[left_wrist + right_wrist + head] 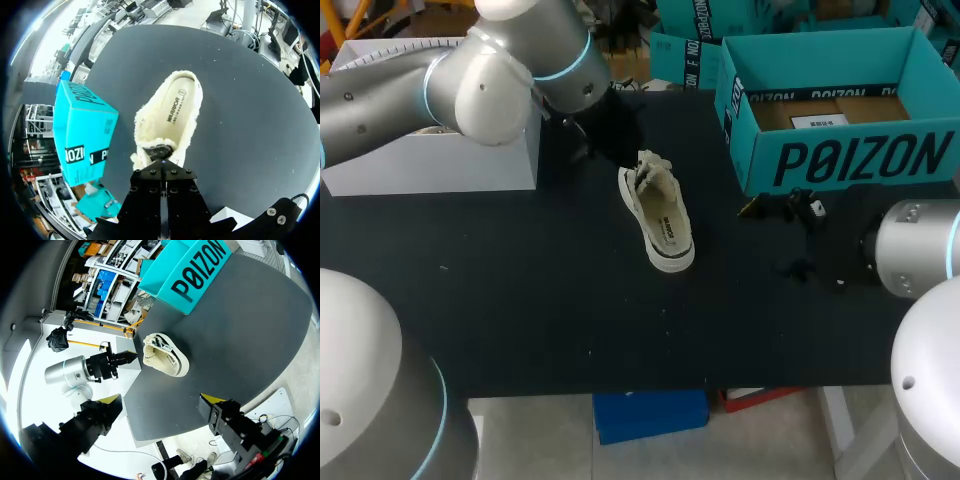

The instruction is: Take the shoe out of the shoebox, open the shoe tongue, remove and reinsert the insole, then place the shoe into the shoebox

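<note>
Already out of the shoebox (840, 160), the shoe (658, 215) lies on the bench (520, 310) beside it.
Up close, the left wrist view shows the left tool (162, 161) clenched, tips at the shoe's fleecy end near the insole (175, 102); whether they pinch anything cannot be told. The right wrist view shows the right tool (162, 400) spread wide, holding nothing, well apart from the shoe.

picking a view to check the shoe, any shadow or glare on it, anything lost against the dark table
Head view: the shoe is evenly lit, pale on the black table, but the left gripper is dark on dark, hard to trace. Left wrist view: the shoe's inside is bright, no glare; the gripper's body hides its near end. Right wrist view: shoe clear, unshadowed.
</note>
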